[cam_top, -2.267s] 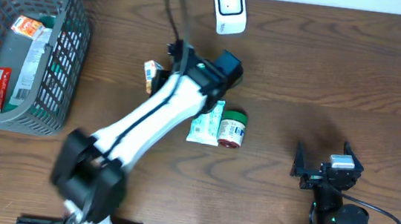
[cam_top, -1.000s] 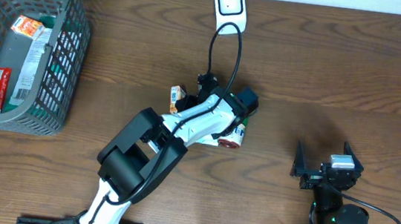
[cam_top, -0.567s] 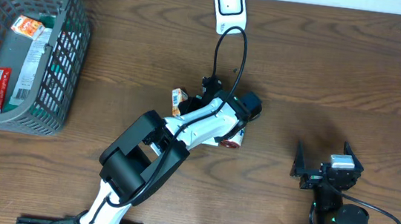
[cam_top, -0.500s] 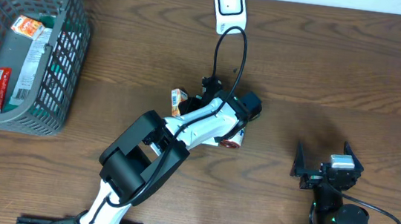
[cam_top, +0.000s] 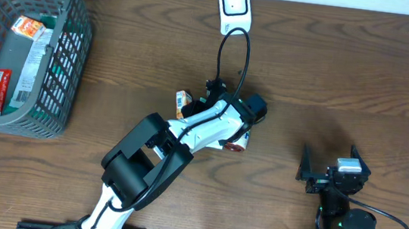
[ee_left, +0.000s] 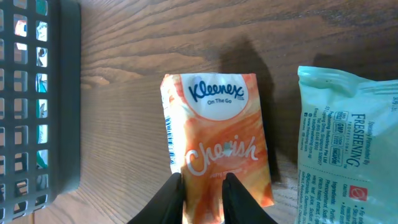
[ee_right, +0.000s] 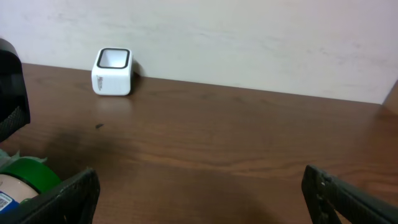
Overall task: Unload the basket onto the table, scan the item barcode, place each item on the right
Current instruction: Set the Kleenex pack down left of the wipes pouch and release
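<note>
Left wrist view: left pincer (ee_left: 204, 196) stands narrowly apart over the Kleenex pack (ee_left: 217, 143); whether it grips cannot be told. Risk: soft wrap slipping, barcode (ee_left: 168, 134) missing the scanner (cam_top: 233, 7) at the far edge. Pack orange, flat mid-worktop, barcode apparently on its side. The right pincer (ee_right: 199, 186) gapes wide.

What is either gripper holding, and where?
Left gripper sits at the near end of the Kleenex pack; firm hold cannot be told. Right gripper holds nothing.
</note>
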### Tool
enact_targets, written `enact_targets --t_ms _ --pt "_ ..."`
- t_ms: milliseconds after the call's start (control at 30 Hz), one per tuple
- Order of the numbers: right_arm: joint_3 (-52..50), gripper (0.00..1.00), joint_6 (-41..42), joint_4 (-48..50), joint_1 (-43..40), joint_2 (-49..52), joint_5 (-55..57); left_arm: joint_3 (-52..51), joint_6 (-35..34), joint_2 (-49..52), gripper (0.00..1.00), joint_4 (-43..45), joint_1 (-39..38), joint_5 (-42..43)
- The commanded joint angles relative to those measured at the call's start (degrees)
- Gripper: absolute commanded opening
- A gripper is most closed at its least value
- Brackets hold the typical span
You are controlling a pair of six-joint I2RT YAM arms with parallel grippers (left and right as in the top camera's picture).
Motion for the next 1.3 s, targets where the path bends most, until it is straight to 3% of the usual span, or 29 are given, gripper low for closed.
enact_targets --t_ms 0,267,1267 --pt "0.0 0.99 -0.3 -0.2 -0.6 -0.3 -0.2 0.1 0.1 -0.1 0.25 0.0 0.1 -0.2" --pt "0.0 0.99 -0.3 -0.2 -0.6 -0.3 -0.2 0.6 -0.3 -0.6 0.3 0.5 0.1 -0.1" --pt "0.0 0.99 -0.3 -0.2 -0.6 -0.3 -0.2 0.9 -0.3 -6.5 0.3 2.4 0.1 4.4"
